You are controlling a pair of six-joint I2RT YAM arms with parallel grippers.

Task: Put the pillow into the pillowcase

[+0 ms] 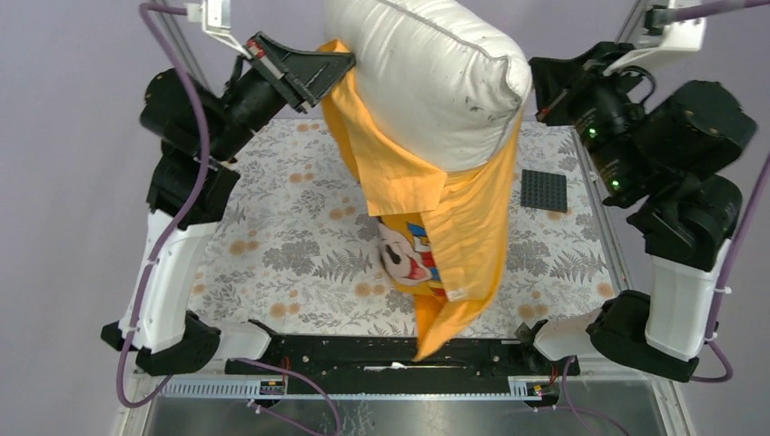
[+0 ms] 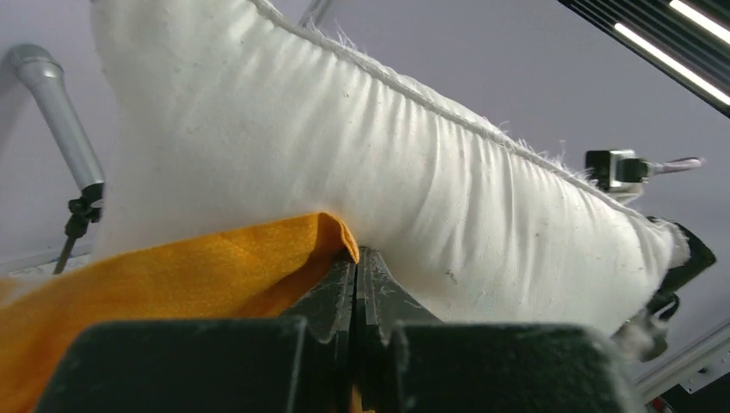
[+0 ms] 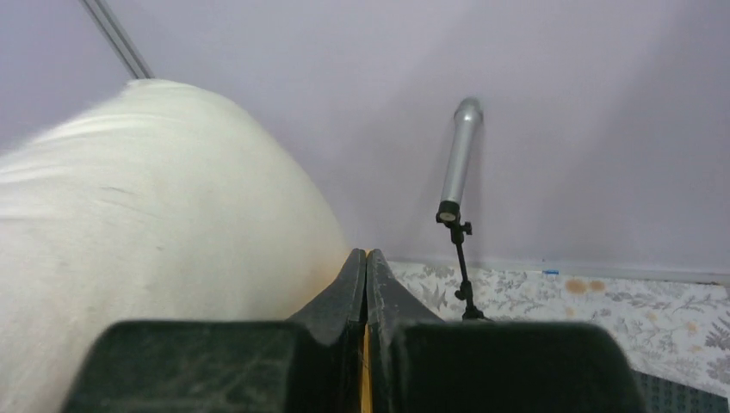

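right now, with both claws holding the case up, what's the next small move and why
Probably a short upward jiggle with both claws. The left claw and right claw are shut on the pillowcase rim, yet the pillow top bulges out above it.

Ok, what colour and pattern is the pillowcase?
Orange-yellow pillowcase, plain apart from a colourful cartoon print; clearest in the top external view.
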